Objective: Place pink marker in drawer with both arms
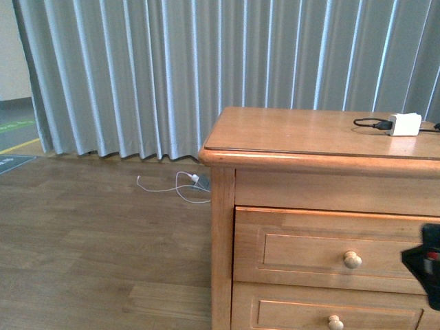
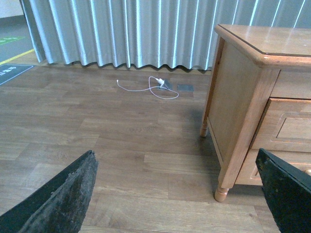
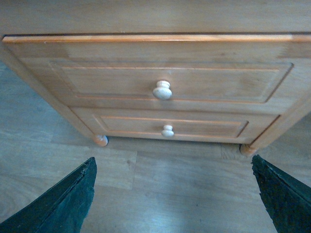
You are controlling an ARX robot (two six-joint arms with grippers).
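The pink marker is not in any view. The wooden dresser (image 1: 289,134) has two honey-brown drawers, both shut. The upper drawer (image 1: 302,251) has a round pale knob (image 1: 352,260); it also shows in the right wrist view (image 3: 107,82) with its knob (image 3: 162,90). My right gripper (image 3: 172,194) is open and empty, low over the floor, facing the drawer fronts from a short distance. A black part of the right arm (image 1: 427,265) shows beside the upper drawer. My left gripper (image 2: 177,194) is open and empty, above the floor near the dresser's left front leg (image 2: 221,193).
A white charger block (image 1: 403,124) with a black cable lies on the dresser top. A lower drawer (image 3: 131,125) has its own knob (image 3: 167,130). A white cable (image 1: 180,185) lies on the wooden floor by the grey curtain (image 1: 206,69).
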